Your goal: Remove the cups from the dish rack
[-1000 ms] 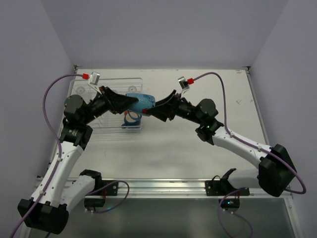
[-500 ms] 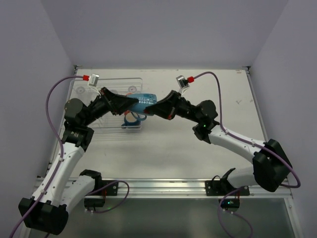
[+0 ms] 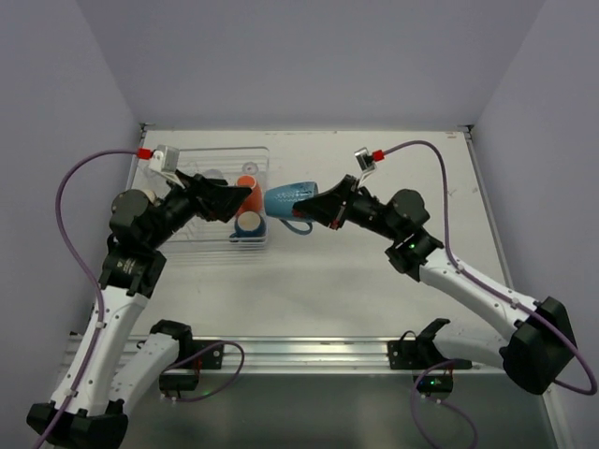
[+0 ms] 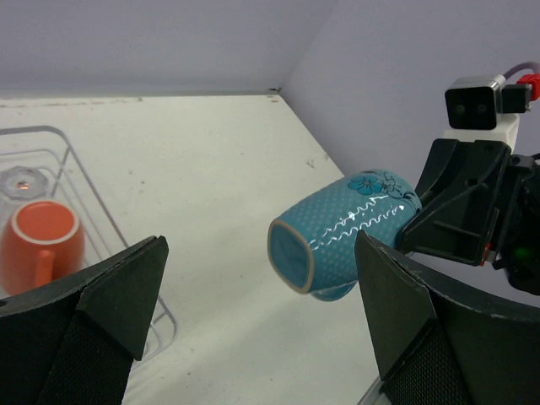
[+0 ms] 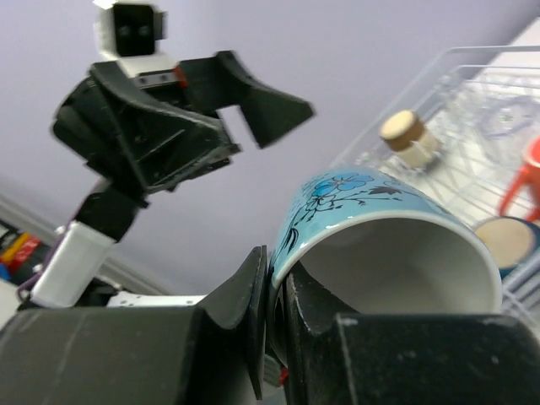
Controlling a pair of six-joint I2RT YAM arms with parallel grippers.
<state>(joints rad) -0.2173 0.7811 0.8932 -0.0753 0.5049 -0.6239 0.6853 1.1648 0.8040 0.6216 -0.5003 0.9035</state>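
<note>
My right gripper (image 3: pixel 312 203) (image 5: pixel 274 270) is shut on the rim of the light-blue mug (image 3: pixel 284 200) (image 4: pixel 337 245) (image 5: pixel 380 219). One finger is inside the rim and one outside. The mug hangs on its side in the air, just right of the dish rack (image 3: pixel 150 168) (image 4: pixel 84 181) (image 5: pixel 472 93). Over the rack's right part, my left gripper (image 3: pixel 241 199) (image 4: pixel 257 245) stands wide open, holding nothing and clear of the mug. In the rack sit an orange mug (image 3: pixel 246 190) (image 4: pixel 42 245) (image 5: pixel 527 181), a dark-blue mug (image 3: pixel 248 224) (image 5: pixel 506 240) and a small tan cup (image 5: pixel 405 135).
A clear plastic cup (image 4: pixel 25 180) stands behind the orange mug in the rack. The white table (image 3: pixel 393 159) stretches right of the rack to its raised back and right edges. Purple cables loop above both arms.
My left gripper has opened, let go of the light-blue mug and drawn back to the left. The right gripper has shut on the mug's rim and carried it a little right.
</note>
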